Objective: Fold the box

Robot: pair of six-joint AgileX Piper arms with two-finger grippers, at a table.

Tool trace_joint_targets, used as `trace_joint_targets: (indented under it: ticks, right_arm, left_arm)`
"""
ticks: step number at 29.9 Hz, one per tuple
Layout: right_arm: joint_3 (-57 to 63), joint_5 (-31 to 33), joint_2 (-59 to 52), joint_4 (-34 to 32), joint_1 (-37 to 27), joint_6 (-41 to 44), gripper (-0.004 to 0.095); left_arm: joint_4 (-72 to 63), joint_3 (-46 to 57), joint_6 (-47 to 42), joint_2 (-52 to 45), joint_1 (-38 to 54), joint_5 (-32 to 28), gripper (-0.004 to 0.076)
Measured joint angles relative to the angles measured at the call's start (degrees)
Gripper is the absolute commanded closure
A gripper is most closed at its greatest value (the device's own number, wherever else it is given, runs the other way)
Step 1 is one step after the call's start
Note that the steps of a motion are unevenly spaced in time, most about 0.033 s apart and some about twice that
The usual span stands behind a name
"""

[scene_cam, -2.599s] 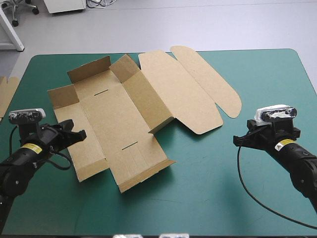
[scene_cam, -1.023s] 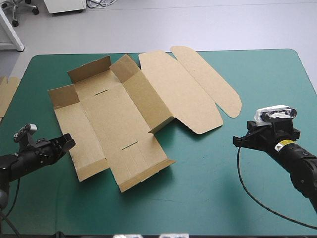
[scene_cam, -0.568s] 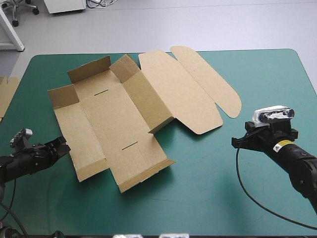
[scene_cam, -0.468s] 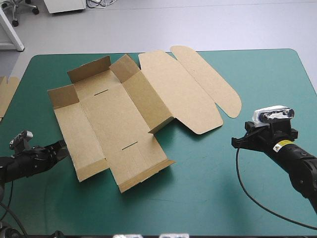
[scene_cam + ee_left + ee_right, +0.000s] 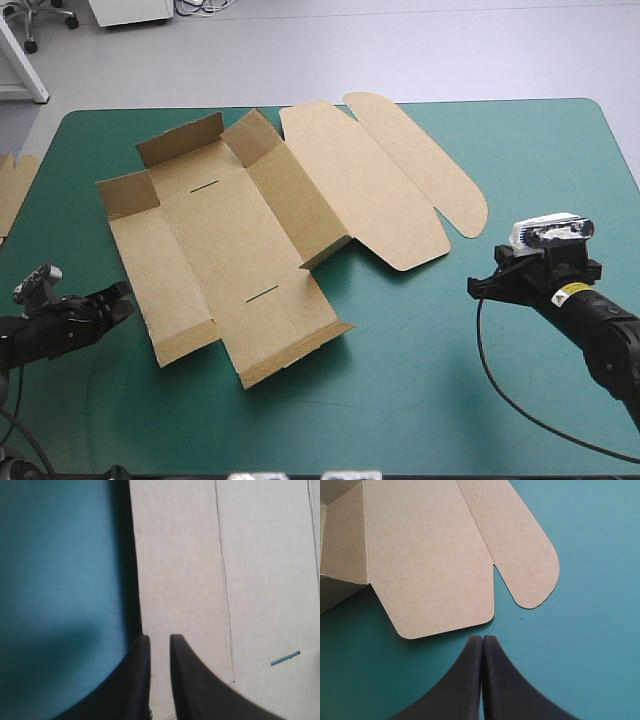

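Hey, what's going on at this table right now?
Two robot arms are set to fold a brown box, but neither is holding it at this moment. The box lies mostly flat on the teal-green table, with a few walls raised and its lid flat toward the far right. The left gripper sits low at the box's left edge, slightly open. The right gripper is shut, over bare table just short of the lid.
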Motion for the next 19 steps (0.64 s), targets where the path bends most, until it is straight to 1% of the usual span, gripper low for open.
trace_joint_targets:
  ticks: [1, 2, 4, 10, 19]
  right_arm:
    - [0.00, 0.00, 0.00, 0.00, 0.00, 0.00, 0.0927]
    - [0.00, 0.00, 0.00, 0.00, 0.00, 0.00, 0.0927]
    - [0.00, 0.00, 0.00, 0.00, 0.00, 0.00, 0.0926]
    - [0.00, 0.00, 0.00, 0.00, 0.00, 0.00, 0.0927]
    - [0.00, 0.07, 0.00, 0.00, 0.00, 0.00, 0.0927]
  left_arm:
    - [-0.07, 0.00, 0.14, 0.00, 0.00, 0.00, 0.0434]
    - [-0.18, 0.00, 0.32, 0.00, 0.00, -0.04, 0.0398]
    - [-0.31, 0.00, 0.37, 0.14, 0.00, -0.06, 0.0363]
    - [-1.18, 0.00, 0.74, 3.11, 0.00, -0.26, 0.0360]
    - [-7.70, 0.00, 7.09, 8.69, 0.00, 1.91, 0.0360]
